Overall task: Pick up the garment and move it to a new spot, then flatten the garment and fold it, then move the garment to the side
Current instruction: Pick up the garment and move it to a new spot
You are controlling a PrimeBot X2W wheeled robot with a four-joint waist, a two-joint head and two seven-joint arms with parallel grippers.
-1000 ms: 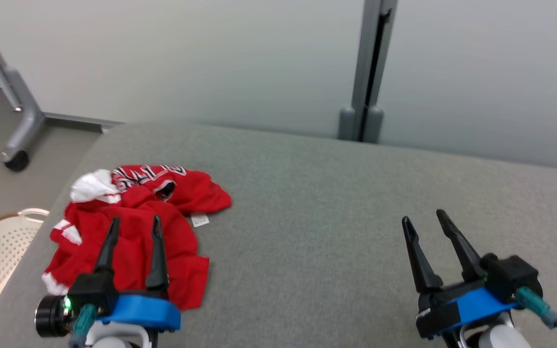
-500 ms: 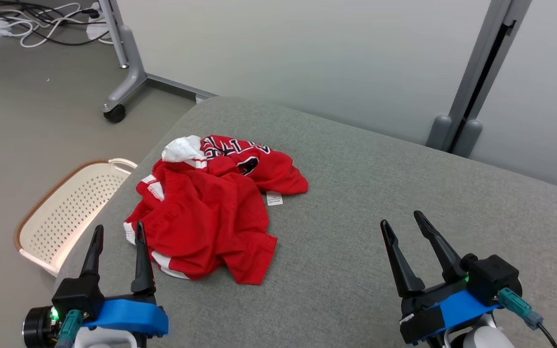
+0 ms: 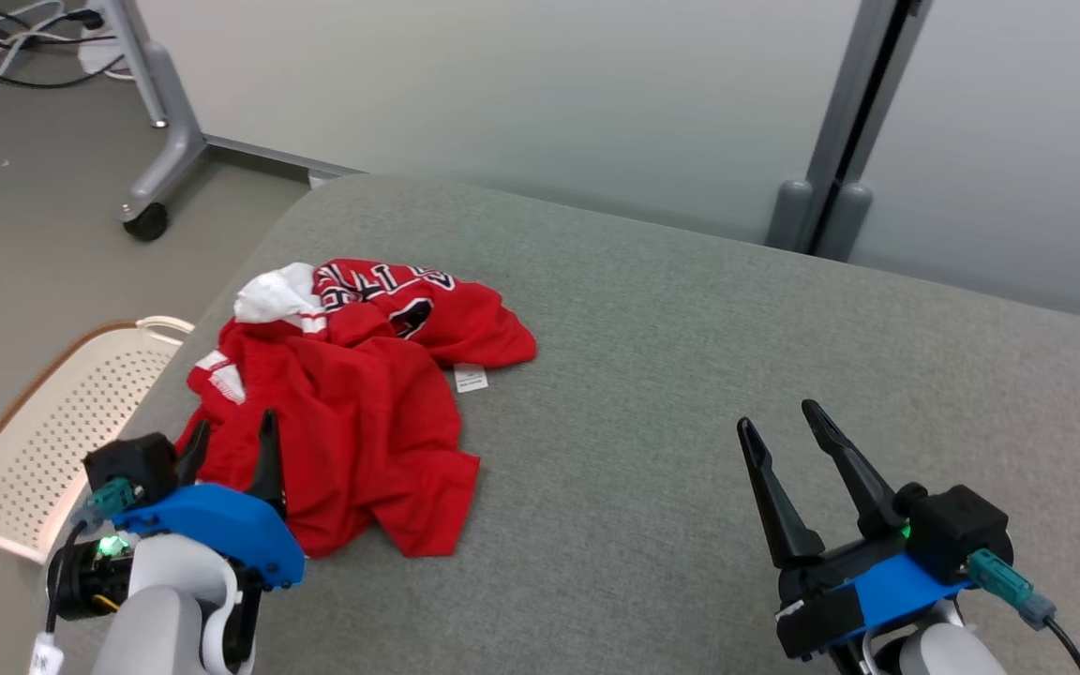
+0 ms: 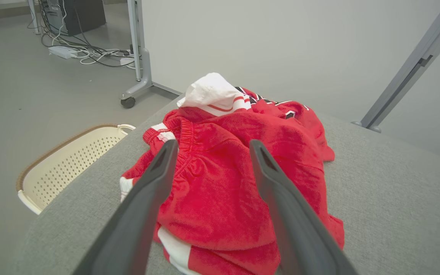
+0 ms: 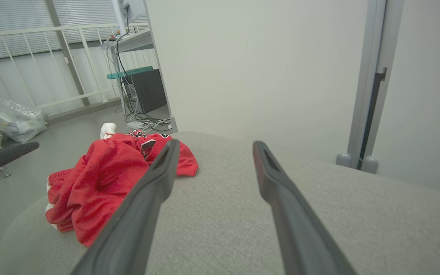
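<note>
The red garment (image 3: 352, 412) lies just ahead of the left gripper (image 3: 232, 425), its jaws wide and empty. The right gripper (image 3: 777, 417), likewise open and empty, sits well apart.

garment (image 3: 352, 422) lettering half buried in folds — unreadable; tag (image 3: 471, 379) print too small; left gripper (image 3: 235, 422) finger bases hidden in head view.

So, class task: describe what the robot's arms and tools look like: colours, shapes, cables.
The left tool and right tool each have two long, dark, tapering fingers on a black block, a bright blue bracket, a teal plug with a trailing cable, a small green light and a pale forearm.
</note>
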